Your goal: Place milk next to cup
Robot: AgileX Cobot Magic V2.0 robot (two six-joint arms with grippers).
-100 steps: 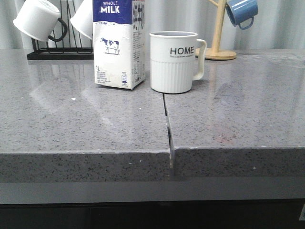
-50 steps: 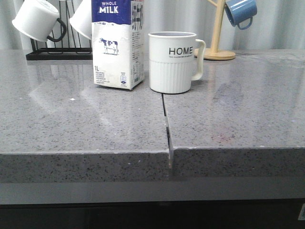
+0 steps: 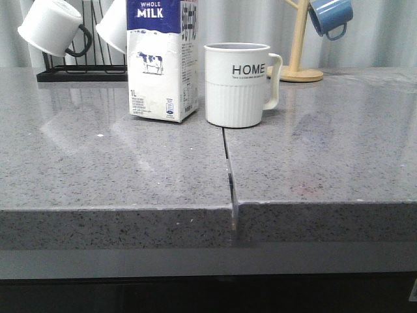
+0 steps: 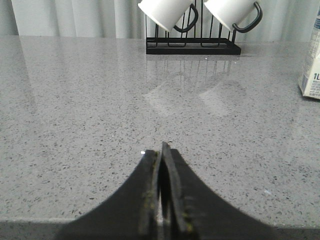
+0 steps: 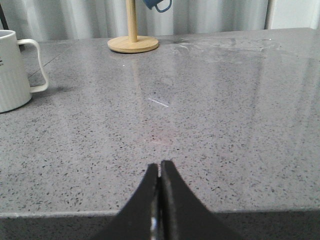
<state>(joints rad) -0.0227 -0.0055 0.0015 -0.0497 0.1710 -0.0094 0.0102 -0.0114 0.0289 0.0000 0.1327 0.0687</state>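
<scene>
Front view only: "WHOLE MILK" carton (image 3: 163,62) beside "HOME" cup (image 3: 238,85); wrist views only: left claw (image 4: 161,150) and right claw (image 5: 159,167), both closed, empty.

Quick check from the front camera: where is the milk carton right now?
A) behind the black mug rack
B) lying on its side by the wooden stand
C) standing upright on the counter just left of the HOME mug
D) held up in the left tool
C: the milk carton stands upright on the counter, close beside the HOME mug on its left, with no tool on it.
</scene>
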